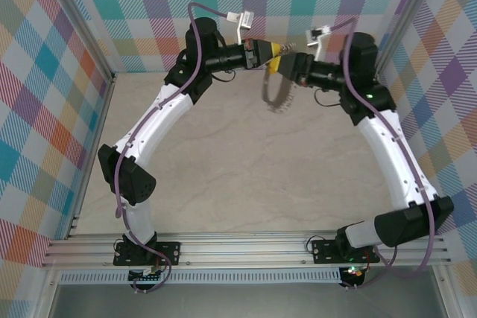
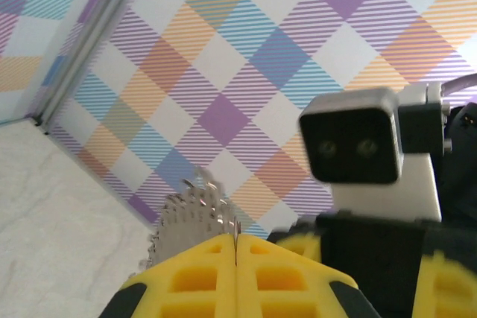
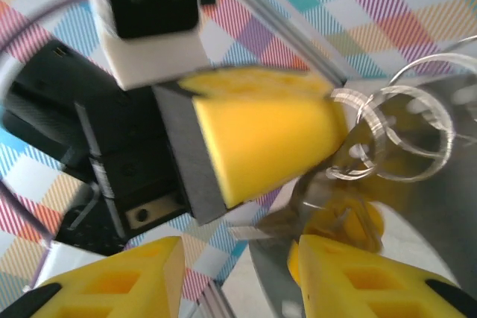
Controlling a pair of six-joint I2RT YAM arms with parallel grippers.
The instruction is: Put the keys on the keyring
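Both arms are raised at the back of the table, their grippers meeting tip to tip. My left gripper (image 1: 274,55) is shut on the keyring (image 1: 273,91), which hangs limp below it. A thin metal edge shows between the closed yellow fingers (image 2: 201,273), with the ring's small loops (image 2: 186,217) beyond. My right gripper (image 3: 235,258) is open, facing the left gripper's yellow fingers (image 3: 261,132). The key (image 3: 339,217), with a yellowish head and a dark shaft, sits among the keyring's loops (image 3: 402,128), just off the inner face of the right-hand finger (image 3: 373,281). Whether it is threaded on I cannot tell.
The pale table (image 1: 246,176) lies far below both grippers. Checked walls (image 1: 45,72) and metal corner posts (image 1: 82,35) close in the sides and back. The right wrist's camera housing (image 2: 358,147) stands close in front of the left gripper.
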